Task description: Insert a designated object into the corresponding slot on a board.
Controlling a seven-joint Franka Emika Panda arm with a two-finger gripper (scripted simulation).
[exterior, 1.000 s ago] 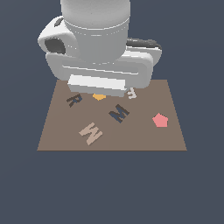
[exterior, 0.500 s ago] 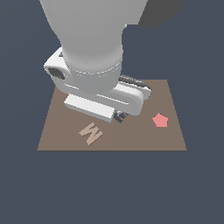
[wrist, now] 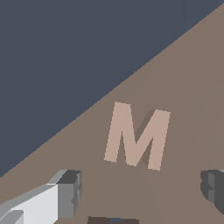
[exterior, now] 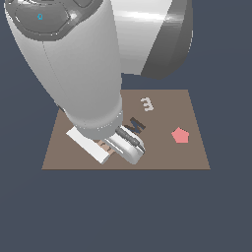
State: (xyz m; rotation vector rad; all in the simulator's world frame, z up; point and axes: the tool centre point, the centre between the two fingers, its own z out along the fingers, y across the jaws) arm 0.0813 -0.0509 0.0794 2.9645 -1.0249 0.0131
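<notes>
A: Where does the flat light tan letter-M block (wrist: 137,136) lie?

B: Flat on the flat brown square board (exterior: 192,152). In the wrist view it is whole and uncovered, lying near the board's edge, beyond which only dark floor shows. In the exterior view the big white arm (exterior: 83,69) covers nearly all of it; only a sliver of tan shows under the arm's lower end.

A: And the gripper (wrist: 142,192)?

B: Its fingers are spread wide. The wrist view shows one grey fingertip (wrist: 70,192) on one side of the tan M and the other at the far side of the picture, with bare board between them. Nothing is between the pads, and the tan M lies clear of both tips, untouched.

A: Where is the dark navy M-shaped slot (exterior: 135,126)?

B: On the board just beside the tan M, towards the exterior view's right and a little farther back. The arm's wrist hides part of it, so only some dark strokes show. The tan M is not in it.

A: What else lies on the board?

B: A small whitish letter "m" (exterior: 146,104) behind the slot, and a flat pinkish-red pentagon (exterior: 180,135) well to the slot's right in the exterior view.
</notes>
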